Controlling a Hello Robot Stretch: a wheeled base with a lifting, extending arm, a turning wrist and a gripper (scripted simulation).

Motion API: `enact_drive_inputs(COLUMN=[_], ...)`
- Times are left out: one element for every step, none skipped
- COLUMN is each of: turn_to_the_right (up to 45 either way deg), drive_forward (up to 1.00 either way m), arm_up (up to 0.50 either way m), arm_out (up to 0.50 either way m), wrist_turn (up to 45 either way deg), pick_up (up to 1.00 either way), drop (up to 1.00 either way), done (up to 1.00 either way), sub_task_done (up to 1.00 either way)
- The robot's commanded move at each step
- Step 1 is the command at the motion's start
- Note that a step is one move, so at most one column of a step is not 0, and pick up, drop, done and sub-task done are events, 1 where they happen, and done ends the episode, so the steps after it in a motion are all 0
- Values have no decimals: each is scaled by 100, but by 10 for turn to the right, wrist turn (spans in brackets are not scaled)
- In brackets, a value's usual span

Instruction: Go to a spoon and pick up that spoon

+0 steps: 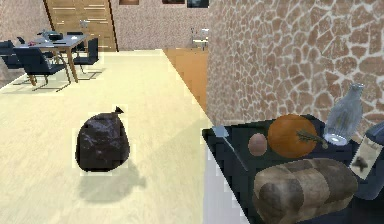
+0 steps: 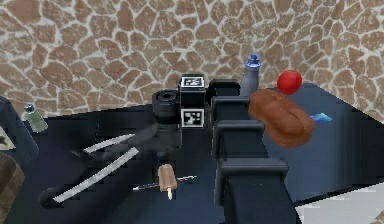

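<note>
The thin silvery utensil under the brown ice pop (image 2: 167, 181), likely the spoon, lies on the dark desk (image 2: 320, 150) just beside the jaws, on their near side. The jaws grasp nothing. Draw back slightly and centre them over its shaft before lowering.

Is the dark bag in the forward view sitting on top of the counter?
No, the dark bag lies on the pale floor, left of the dark counter.
</note>
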Motion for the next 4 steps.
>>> enact_drive_inputs(turn_to_the_right=[0, 0, 0, 0], drive_forward=[0, 0, 0, 0], arm_up=[0, 0, -14, 0], arm_out=[0, 0, 0, 0], wrist_turn=[450, 240, 0, 0], pick_up=[0, 0, 0, 100], drop=[0, 0, 0, 0], done=[0, 0, 0, 0], sub_task_done=[0, 0, 0, 0])
